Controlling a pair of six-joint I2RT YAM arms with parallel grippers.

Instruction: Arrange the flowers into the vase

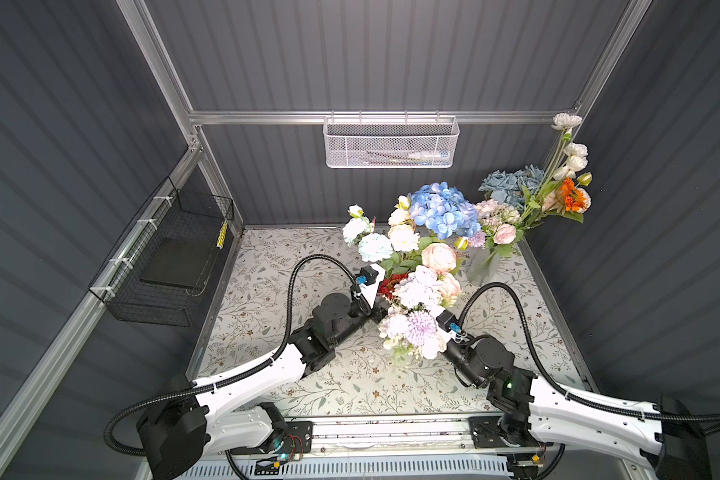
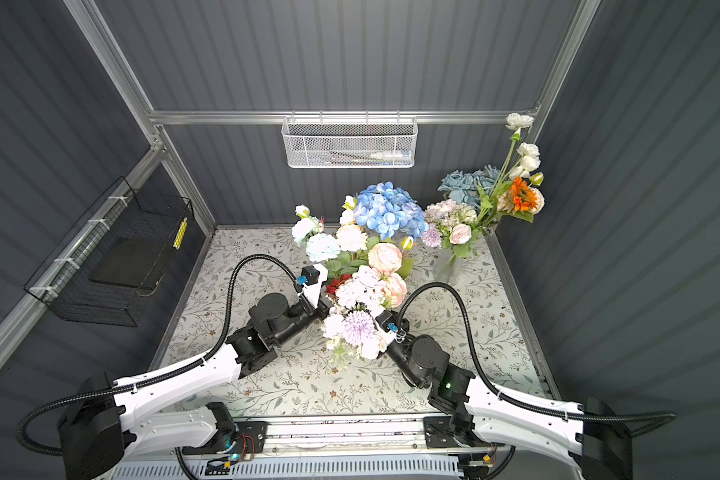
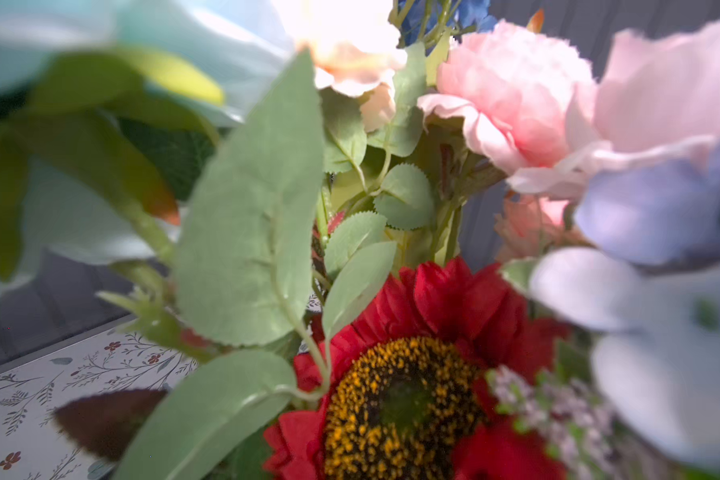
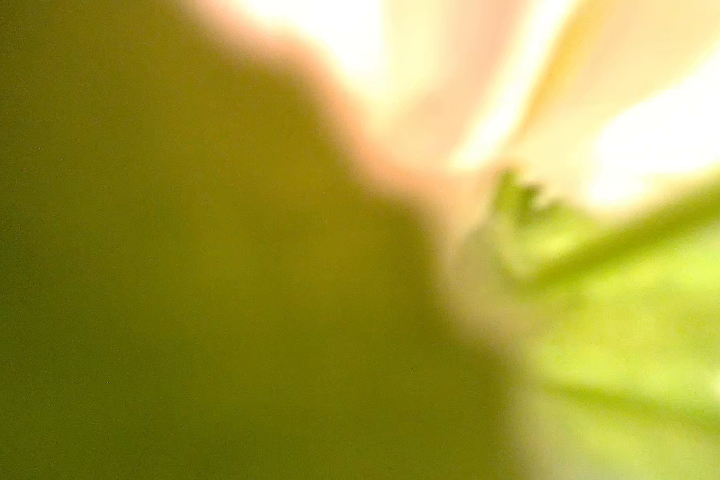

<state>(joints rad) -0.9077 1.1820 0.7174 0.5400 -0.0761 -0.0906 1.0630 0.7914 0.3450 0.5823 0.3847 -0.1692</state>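
A large bunch of flowers stands mid-table in both top views: a blue hydrangea (image 1: 443, 210) (image 2: 391, 208) at the back, pink blooms (image 1: 438, 257), and lilac and white ones (image 1: 420, 326) at the front. What holds it upright is hidden. Behind it to the right, a clear glass vase (image 1: 484, 266) (image 2: 447, 268) holds pink and lilac flowers. My left wrist (image 1: 366, 286) reaches into the bunch from the left, close to a red sunflower (image 3: 404, 395). My right wrist (image 1: 447, 322) enters from the right, and a green leaf (image 4: 184, 249) fills its view. Blossoms hide the fingers of both grippers.
A further bunch with white, orange and dusty-blue blooms (image 1: 558, 191) leans in the back right corner. A white mesh basket (image 1: 389, 143) hangs on the back rail and a black wire basket (image 1: 171, 257) on the left wall. A floral cover (image 1: 267, 299) lies over the table.
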